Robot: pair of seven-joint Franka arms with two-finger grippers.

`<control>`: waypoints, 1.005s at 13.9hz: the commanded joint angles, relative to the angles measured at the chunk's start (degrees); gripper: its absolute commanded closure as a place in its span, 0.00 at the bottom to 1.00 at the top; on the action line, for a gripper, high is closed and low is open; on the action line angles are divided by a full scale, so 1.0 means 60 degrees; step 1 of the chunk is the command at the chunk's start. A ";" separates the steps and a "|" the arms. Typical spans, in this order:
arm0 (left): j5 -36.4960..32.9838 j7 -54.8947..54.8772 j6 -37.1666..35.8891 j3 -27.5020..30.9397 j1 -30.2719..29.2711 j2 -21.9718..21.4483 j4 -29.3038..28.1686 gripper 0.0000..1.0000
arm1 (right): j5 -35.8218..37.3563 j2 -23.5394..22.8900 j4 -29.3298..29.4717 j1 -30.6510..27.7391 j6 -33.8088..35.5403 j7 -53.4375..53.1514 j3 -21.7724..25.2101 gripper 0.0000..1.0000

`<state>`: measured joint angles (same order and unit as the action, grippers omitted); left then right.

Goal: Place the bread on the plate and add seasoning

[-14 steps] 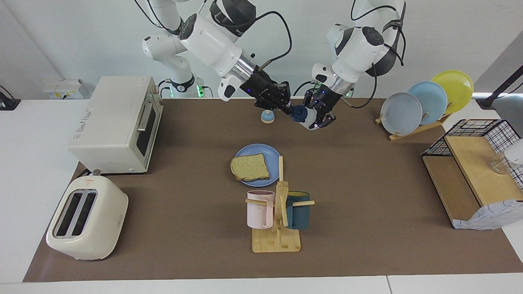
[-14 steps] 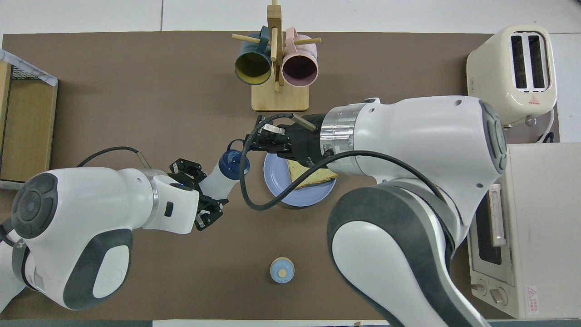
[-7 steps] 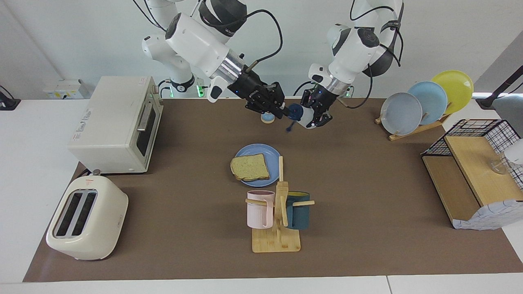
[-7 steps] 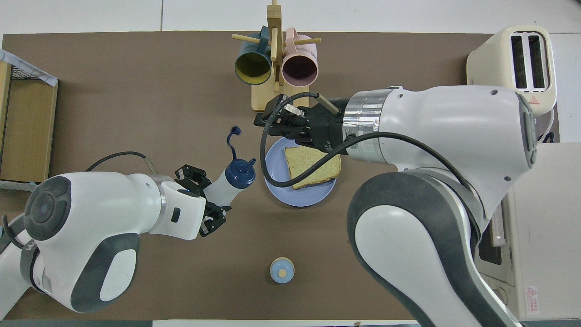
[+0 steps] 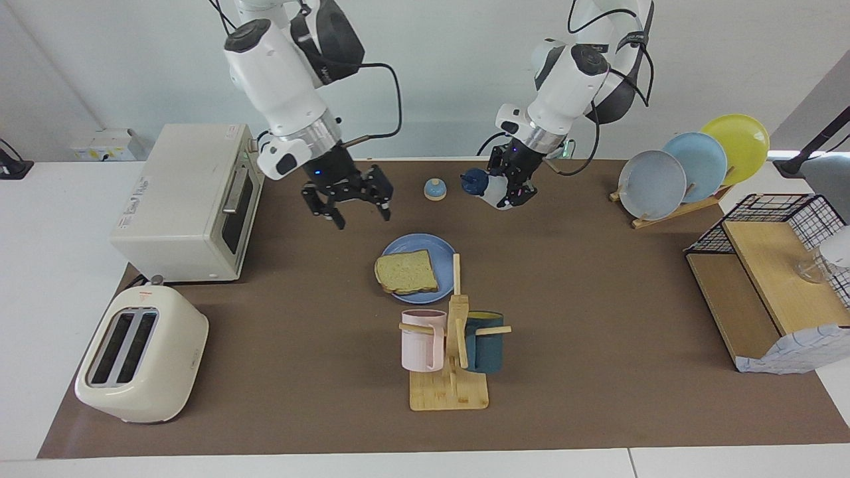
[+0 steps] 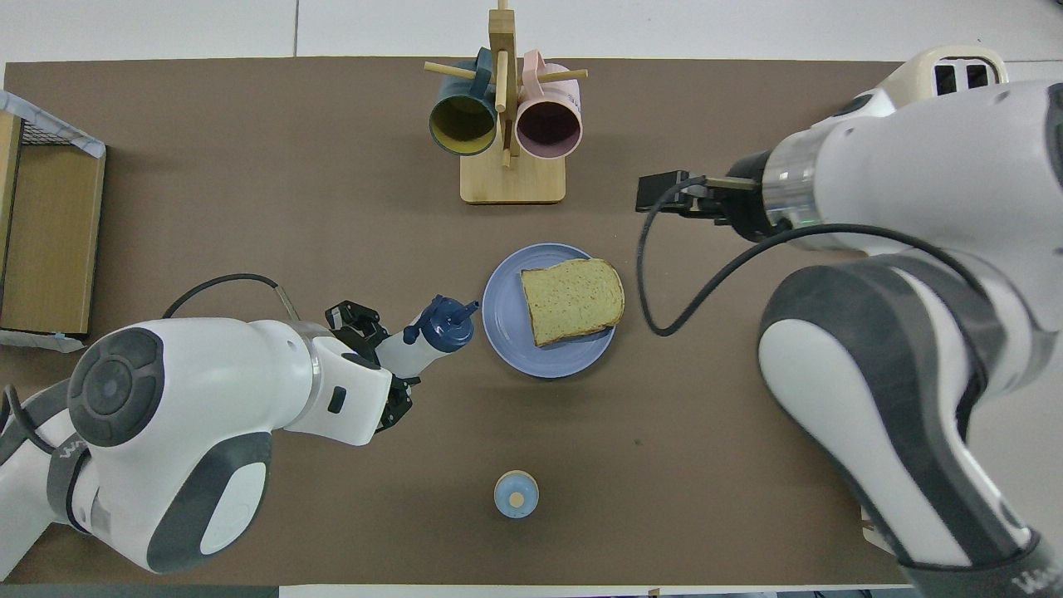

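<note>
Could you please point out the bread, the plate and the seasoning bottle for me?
bread (image 5: 406,271): facing view, middle of the slice.
plate (image 5: 417,242): facing view, bare rim nearest the robots.
seasoning bottle (image 6: 413,346): overhead view, its white body.

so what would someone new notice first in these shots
Probably the bread lying on the blue plate mid-table, just nearer the robots than the mug rack. Next, the left pincer, raised above the mat beside the plate toward the left arm's end, shut on the tilted seasoning bottle, whose blue cap points toward the plate. The right pincer hangs open and empty in front of the toaster oven.
</note>
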<state>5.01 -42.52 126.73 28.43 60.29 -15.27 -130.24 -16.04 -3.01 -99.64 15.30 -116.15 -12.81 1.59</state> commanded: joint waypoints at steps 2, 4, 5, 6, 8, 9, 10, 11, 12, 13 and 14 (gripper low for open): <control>-0.1653 0.0744 -0.1943 -0.0446 0.0103 0.1750 0.2161 1.00 | 0.1963 -0.0070 0.1120 -0.1465 0.2596 0.1388 -0.0104 0.00; -0.2092 0.1167 -0.2298 -0.0607 0.0117 0.2367 0.2618 1.00 | 0.2816 -0.0012 0.1182 -0.1554 0.3301 0.1403 -0.0089 0.00; -0.2516 0.1415 -0.2458 -0.0753 0.0161 0.2659 0.2823 1.00 | 0.2848 0.0032 0.1196 -0.1801 0.3725 0.1432 -0.0104 0.00; -0.2883 0.1635 -0.2866 -0.0769 0.0306 0.3112 0.3187 1.00 | 0.2834 0.0207 0.0935 -0.1963 0.3802 0.1447 -0.0089 0.00; -0.3281 0.1711 -0.3701 -0.0769 0.0483 0.4007 0.4008 1.00 | 0.2834 0.0748 0.0129 -0.2052 0.3817 0.1651 -0.0031 0.00; -0.3688 0.1711 -0.4111 -0.0769 0.0556 0.4329 0.4432 1.00 | 0.2863 0.0794 0.0112 -0.2154 0.3803 0.1696 -0.0030 0.00; -0.4098 0.1725 -0.4565 -0.0769 0.0774 0.4680 0.4726 1.00 | 0.2863 0.0794 0.0098 -0.2372 0.3686 0.1870 -0.0030 0.00; -0.4421 0.1813 -0.4888 -0.0769 0.0994 0.5119 0.5004 1.00 | 0.2863 0.0809 0.0083 -0.2433 0.3598 0.1930 -0.0030 0.00; -0.4787 0.1915 -0.5327 -0.0769 0.1127 0.5761 0.5457 1.00 | 0.2863 0.0823 0.0054 -0.2448 0.3597 0.1930 -0.0030 0.00; -0.4921 0.1916 -0.5607 -0.0769 0.1157 0.6304 0.5809 1.00 | 0.2863 0.0838 0.0039 -0.2462 0.3684 0.1930 -0.0030 0.00; -0.5111 0.1916 -0.5769 -0.0754 0.1201 0.6571 0.5958 1.00 | 0.2863 0.0867 -0.0005 -0.2477 0.3729 0.1945 -0.0030 0.00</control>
<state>-23.27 -31.62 96.17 23.02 66.42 17.72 -100.11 0.15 0.66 -97.55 1.17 -93.28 -2.42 2.06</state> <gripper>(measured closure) 0.502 0.000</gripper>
